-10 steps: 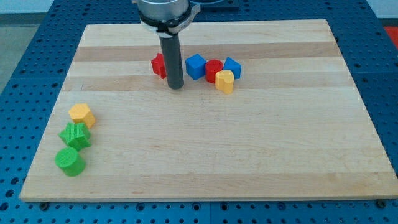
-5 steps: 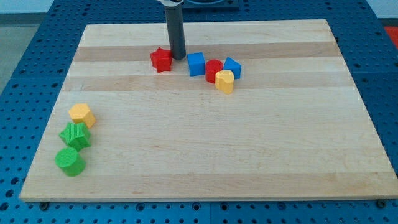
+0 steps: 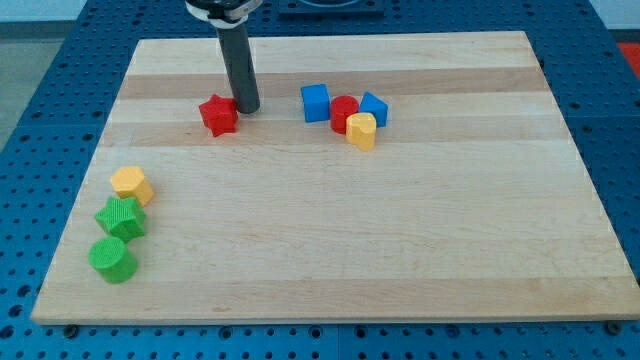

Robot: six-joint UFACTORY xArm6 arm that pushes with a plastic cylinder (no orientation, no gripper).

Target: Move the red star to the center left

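Note:
The red star (image 3: 218, 114) lies on the wooden board (image 3: 330, 240), left of the board's middle and toward the view's top. My tip (image 3: 246, 107) stands right against the star's upper right side, touching it. The dark rod rises from there out of the view's top.
To the star's right lies a cluster: a blue block (image 3: 315, 102), a red cylinder (image 3: 344, 110), another blue block (image 3: 374, 107) and a yellow block (image 3: 361, 130). At the view's lower left sit a yellow block (image 3: 131, 185), a green block (image 3: 121, 217) and a green cylinder (image 3: 111, 259).
My tip went from below the red star around to its right side, then swept left. The star slid left and slightly down, away from the blue block.

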